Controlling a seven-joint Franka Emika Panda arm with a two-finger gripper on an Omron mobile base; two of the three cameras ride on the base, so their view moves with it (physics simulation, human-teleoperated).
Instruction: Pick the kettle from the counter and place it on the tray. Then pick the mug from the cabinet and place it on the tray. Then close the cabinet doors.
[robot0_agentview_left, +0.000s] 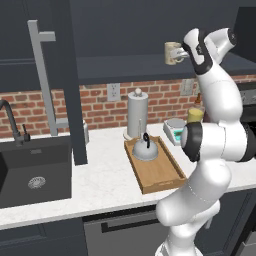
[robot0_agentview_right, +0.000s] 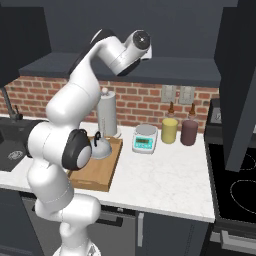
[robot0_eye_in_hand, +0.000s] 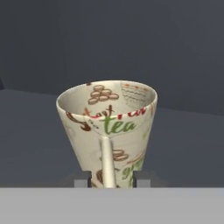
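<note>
Up on the dark cabinet shelf (robot0_agentview_left: 125, 67), the mug (robot0_eye_in_hand: 107, 129) is sitting directly before the tool (robot0_eye_in_hand: 108, 179), its handle lying between the narrowly parted fingertips (robot0_eye_in_hand: 82, 179).

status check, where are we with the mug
Gripper at the mug, fingers either side of its handle, grip unclear. Mug on cabinet shelf. Kettle on tray. Nothing blocking.

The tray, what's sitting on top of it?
The kettle sits at the far end of the tray. The near end is bare wood. In the right base view the arm covers part of the tray.
</note>
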